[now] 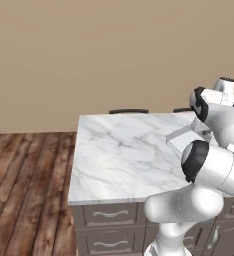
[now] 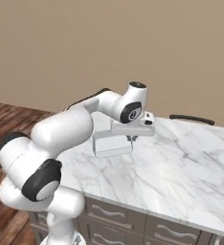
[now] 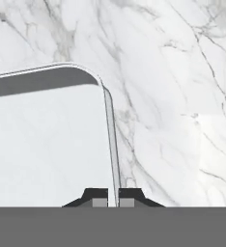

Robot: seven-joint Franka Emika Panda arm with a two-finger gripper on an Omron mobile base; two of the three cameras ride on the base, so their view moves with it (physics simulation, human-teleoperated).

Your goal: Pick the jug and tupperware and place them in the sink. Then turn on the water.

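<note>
The tupperware [image 2: 111, 143] is a shallow, pale translucent container over the white marble counter [image 2: 181, 162]. My gripper [image 2: 132, 138] comes down onto its right-hand rim and is shut on that wall. In the hand view the thin wall of the tupperware [image 3: 47, 144] runs up from between my two dark fingertips [image 3: 98, 197], which pinch it; my gripper [image 3: 113, 202] sits at the bottom. From the left base view the tupperware [image 1: 181, 137] looks tilted, beside my forearm. Whether it rests on the marble or hangs just above it, I cannot tell. The jug and the sink are out of view.
The marble counter [image 1: 119, 155] has grey drawers [image 1: 109, 215] along its front. Two dark chair backs [image 1: 129, 111] [image 2: 191, 118] stand behind its far edge. Wooden floor [image 1: 24, 190] lies to the left, and a plain tan wall is behind.
</note>
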